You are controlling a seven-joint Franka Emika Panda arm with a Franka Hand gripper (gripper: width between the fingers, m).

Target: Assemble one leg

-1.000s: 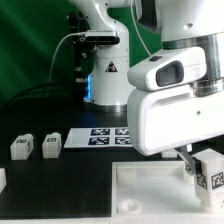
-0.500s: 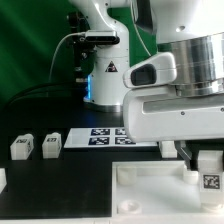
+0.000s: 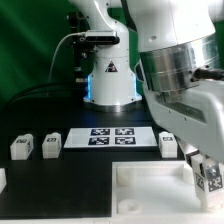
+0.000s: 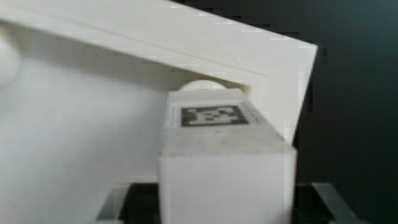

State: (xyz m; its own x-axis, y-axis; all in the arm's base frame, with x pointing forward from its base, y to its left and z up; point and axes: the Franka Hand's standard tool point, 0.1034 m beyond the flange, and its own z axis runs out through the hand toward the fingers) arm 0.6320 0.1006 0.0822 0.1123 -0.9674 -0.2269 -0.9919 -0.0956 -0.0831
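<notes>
My gripper (image 3: 203,170) is shut on a leg (image 3: 209,178), a small white block with a black-and-white tag. It holds the leg at the corner of the white tabletop (image 3: 150,192) on the exterior view's right. In the wrist view the leg (image 4: 222,150) stands between my dark fingers (image 4: 146,200), its tagged end pointing at a round corner socket (image 4: 210,84) of the tabletop (image 4: 107,100). The gripper (image 4: 226,198) sits close above the board. Whether the leg touches the socket cannot be told.
Two loose legs (image 3: 22,147) (image 3: 52,145) stand at the exterior view's left, and another (image 3: 168,145) stands behind the tabletop. The marker board (image 3: 110,138) lies in the middle. A white piece (image 3: 2,180) shows at the left edge. The arm base (image 3: 110,85) stands behind.
The wrist has tilted and swung, so the hand body no longer fills the middle. The held leg stays at the right corner, slightly lower. A loose leg behind the tabletop is now uncovered.
</notes>
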